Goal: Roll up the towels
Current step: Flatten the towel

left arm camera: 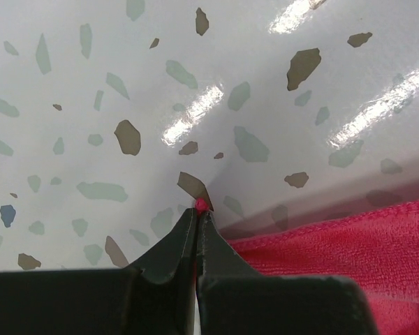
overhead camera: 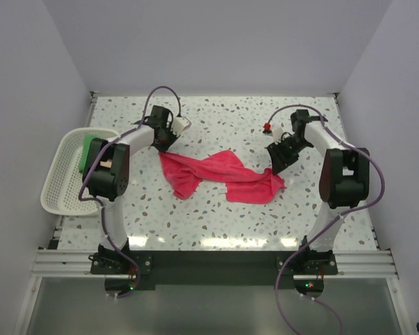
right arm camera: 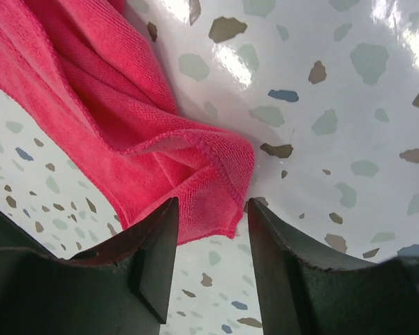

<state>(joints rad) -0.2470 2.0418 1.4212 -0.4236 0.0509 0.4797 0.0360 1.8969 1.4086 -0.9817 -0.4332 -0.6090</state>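
A pink-red towel lies crumpled and stretched across the middle of the speckled table. My left gripper is at the towel's far left corner. In the left wrist view its jaws are shut, with a small tuft of the towel's corner pinched at the tips, and the rest of the towel spreads to the right. My right gripper is over the right end. In the right wrist view it is open, with the towel's loose corner lying on the table below the gap.
A white mesh basket stands at the table's left edge, beside the left arm. In it are a green towel and a sliver of a peach one. White walls enclose the table at the back and both sides.
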